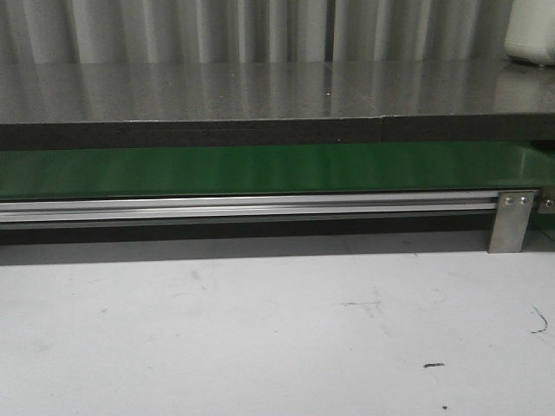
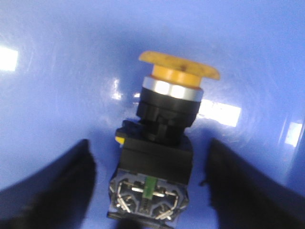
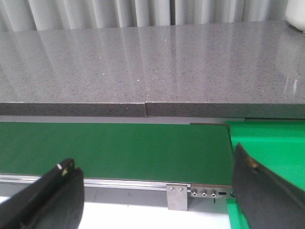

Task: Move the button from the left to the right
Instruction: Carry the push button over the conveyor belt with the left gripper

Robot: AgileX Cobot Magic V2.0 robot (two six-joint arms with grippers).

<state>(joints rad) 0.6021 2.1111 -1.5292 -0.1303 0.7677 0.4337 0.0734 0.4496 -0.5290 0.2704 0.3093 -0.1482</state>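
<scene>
stage: early, by the look of it; pickup not yet made, carry to the right and set-down all left to do.
button (image 2: 159, 143): lying on its side on a glossy blue surface (image 2: 57, 86), orange-yellow cap pointing away from the wrist camera, metal ring under the cap, black body toward the camera with bare screw terminals showing; not visible in the front view or the right wrist view.
left hand (image 2: 151, 191): spread wide, one black finger on each side of the button's body, a gap of blue showing on both sides, touching nothing as far as can be told; poised for a grasp, not closed.
right hand (image 3: 155, 195): spread wide and holding nothing, held back in front of the green conveyor belt (image 3: 114, 148), facing it.
drop spot: not identifiable; a brighter green surface (image 3: 271, 143) sits at the belt's right end, purpose unclear.
surroundings: grey speckled countertop (image 1: 260, 95) beyond the belt, aluminium rail (image 1: 243, 208) along the belt's near edge, pale scuffed tabletop (image 1: 260, 338) in front, bare where seen.
writing: none readable; no brand or label legible on button, belt or rail; terminal end too blurred for any markings.
</scene>
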